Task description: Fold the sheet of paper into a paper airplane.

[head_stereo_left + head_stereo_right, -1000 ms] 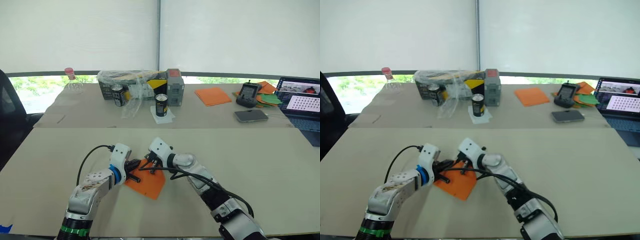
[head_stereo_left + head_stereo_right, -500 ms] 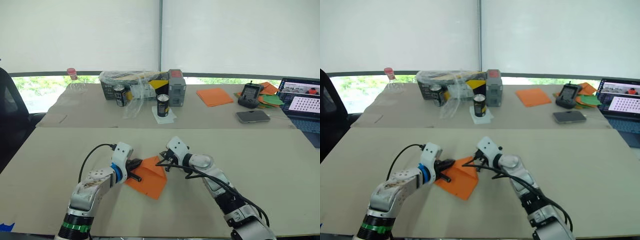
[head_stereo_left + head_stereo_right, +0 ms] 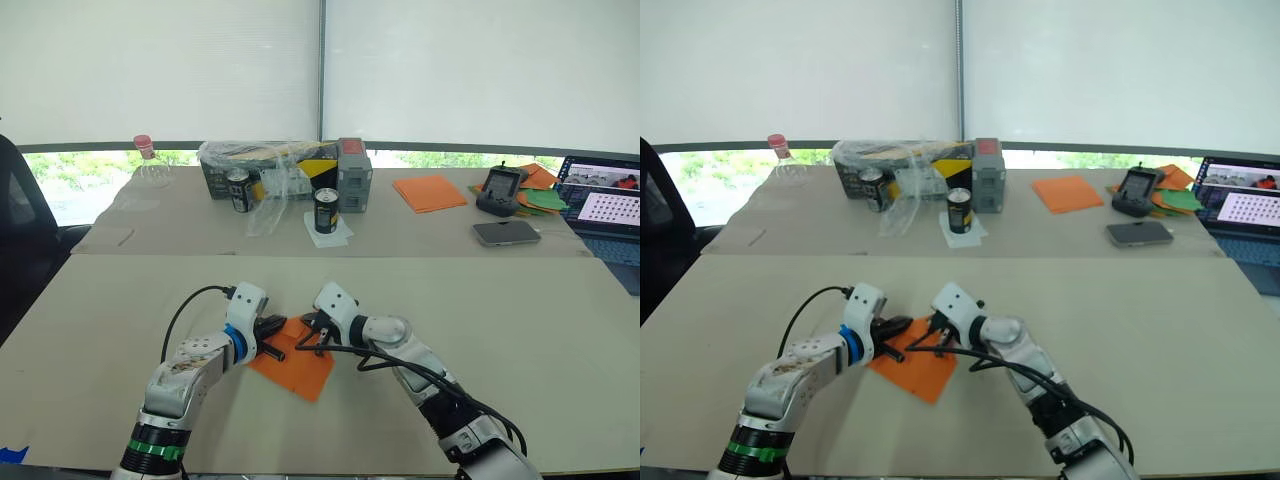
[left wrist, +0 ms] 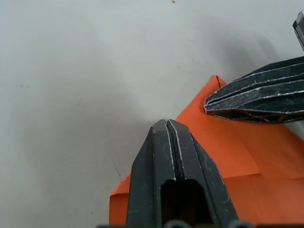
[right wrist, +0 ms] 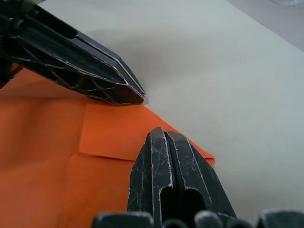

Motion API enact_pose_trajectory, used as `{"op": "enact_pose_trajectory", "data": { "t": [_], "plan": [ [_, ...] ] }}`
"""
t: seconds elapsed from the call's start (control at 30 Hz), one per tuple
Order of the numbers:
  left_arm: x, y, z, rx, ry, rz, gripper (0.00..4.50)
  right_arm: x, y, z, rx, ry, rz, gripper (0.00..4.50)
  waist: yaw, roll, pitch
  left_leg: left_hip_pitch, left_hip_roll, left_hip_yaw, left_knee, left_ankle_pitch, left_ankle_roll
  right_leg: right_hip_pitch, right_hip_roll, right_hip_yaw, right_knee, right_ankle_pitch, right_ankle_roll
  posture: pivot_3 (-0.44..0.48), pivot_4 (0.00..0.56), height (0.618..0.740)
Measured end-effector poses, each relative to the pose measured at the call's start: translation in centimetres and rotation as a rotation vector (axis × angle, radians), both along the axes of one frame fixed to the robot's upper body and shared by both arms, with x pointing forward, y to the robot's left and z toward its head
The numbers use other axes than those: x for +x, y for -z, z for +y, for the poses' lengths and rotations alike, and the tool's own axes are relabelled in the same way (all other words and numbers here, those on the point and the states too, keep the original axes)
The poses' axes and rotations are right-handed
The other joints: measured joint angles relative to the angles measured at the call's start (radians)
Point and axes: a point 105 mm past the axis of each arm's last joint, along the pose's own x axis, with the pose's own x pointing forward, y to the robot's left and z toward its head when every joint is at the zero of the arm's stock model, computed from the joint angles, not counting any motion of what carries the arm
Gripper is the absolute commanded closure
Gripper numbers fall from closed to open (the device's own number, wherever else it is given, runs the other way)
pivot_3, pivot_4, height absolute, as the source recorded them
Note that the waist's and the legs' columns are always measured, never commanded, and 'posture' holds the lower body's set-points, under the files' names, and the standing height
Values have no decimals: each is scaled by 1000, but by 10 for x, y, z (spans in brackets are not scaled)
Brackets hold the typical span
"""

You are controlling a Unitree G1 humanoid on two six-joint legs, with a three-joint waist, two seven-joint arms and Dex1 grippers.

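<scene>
From the head views, the sheet of paper (image 3: 297,364) lies flat on the table (image 3: 520,330) just in front of the robot, with the left hand (image 3: 272,338) and right hand (image 3: 312,338) meeting over its far corner.

In the left wrist view, the left hand's fingers (image 4: 174,161) are clenched together, empty, their tip over the sheet's edge beside a turned-over flap. The other hand's tip rests on that flap's corner.

In the right wrist view, the right hand's fingers (image 5: 167,166) are likewise pressed together over the flap; whether they bear down on it is hard to tell.

The paper looks thin, light and limp, likely to slide or spring open. Pinning the fold with one tip and running the other along the crease seems safer than pinching it.
</scene>
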Motion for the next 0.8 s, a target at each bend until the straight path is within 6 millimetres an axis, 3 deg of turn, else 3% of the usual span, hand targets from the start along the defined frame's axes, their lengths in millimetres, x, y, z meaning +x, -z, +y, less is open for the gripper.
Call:
{"op": "enact_pose_trajectory", "data": {
  "t": [0.33,0.5,0.67,0.8],
  "plan": [
    [-2,0,-8,-30,29,-4,4477,6,-2,-22,-8,66,9,4500,5,0,0,0,-1,0,0,0,0,1,-1,0,-1,0,0,0,150,740],
    [-5,1,-26,-34,102,-3,4477,4,-10,-28,17,53,13,4500,3,0,0,-2,-1,0,0,0,0,0,0,0,-2,0,0,0,150,740],
    [-9,2,-34,-41,124,2,4477,3,-34,-60,-11,63,-31,4500,3,0,0,-2,0,0,0,0,0,0,0,0,-2,0,0,0,150,740],
    [-13,2,-37,-41,129,10,4477,-14,-21,-95,-115,51,36,4500,4,-1,0,-2,0,0,0,-1,2,1,0,-1,-4,0,0,0,150,740]
  ]
}}
